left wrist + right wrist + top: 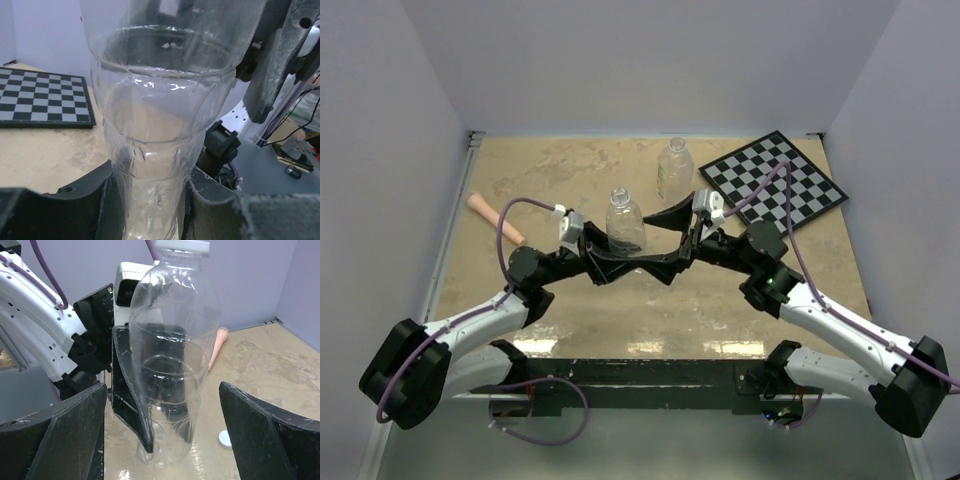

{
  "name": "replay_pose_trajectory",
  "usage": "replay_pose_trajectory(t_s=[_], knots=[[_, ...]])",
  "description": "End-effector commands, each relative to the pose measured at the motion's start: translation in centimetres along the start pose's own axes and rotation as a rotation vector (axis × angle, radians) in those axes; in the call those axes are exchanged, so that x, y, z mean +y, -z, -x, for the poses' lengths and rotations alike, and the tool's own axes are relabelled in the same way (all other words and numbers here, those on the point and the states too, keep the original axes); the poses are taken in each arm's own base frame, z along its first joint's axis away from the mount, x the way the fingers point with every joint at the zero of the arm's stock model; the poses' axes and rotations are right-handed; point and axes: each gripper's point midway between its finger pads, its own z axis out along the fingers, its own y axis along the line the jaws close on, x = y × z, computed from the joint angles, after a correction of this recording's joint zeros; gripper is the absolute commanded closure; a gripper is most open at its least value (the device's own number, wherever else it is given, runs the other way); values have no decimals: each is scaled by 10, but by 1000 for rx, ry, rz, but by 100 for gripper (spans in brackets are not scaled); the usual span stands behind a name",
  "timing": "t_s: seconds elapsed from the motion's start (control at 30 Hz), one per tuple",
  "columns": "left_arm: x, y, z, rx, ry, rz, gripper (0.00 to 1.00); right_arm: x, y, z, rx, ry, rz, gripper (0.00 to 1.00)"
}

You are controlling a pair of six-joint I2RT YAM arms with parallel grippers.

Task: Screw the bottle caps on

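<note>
The large clear bottle point(625, 222) is held upright above mid-table. My left gripper point(610, 256) is shut on its lower body; in the left wrist view the fingers point(220, 205) press on both sides of the bottle point(155, 125). My right gripper point(662, 244) is open, and in the right wrist view point(162, 440) its jaws stand wide apart on either side of the bottle point(172, 355) without touching it. A white band point(182, 246) shows at the bottle's mouth, cut off by the frame edge. A white cap point(225, 439) lies on the table beside the bottle. The small bottle point(674, 168) stands behind. The blue cap is out of view.
A black-and-white checkerboard point(775, 183) lies at the back right and also shows in the left wrist view point(42, 97). A pink stick point(496, 218) lies at the left, also seen in the right wrist view point(218, 347). Purple walls enclose the table.
</note>
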Motion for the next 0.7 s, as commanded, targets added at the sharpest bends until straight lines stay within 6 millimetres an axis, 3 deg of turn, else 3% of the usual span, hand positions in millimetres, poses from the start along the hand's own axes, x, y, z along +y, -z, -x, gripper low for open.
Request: replay_pose_trajectory(t_s=[0.0,0.67], knots=[[-21,-10,29,-139,-14,-73,73,14,-9,24,-97,15,79,1],[-36,-26,23,-157,-46,-158,72,21,-22,18,-103,-85,161,17]])
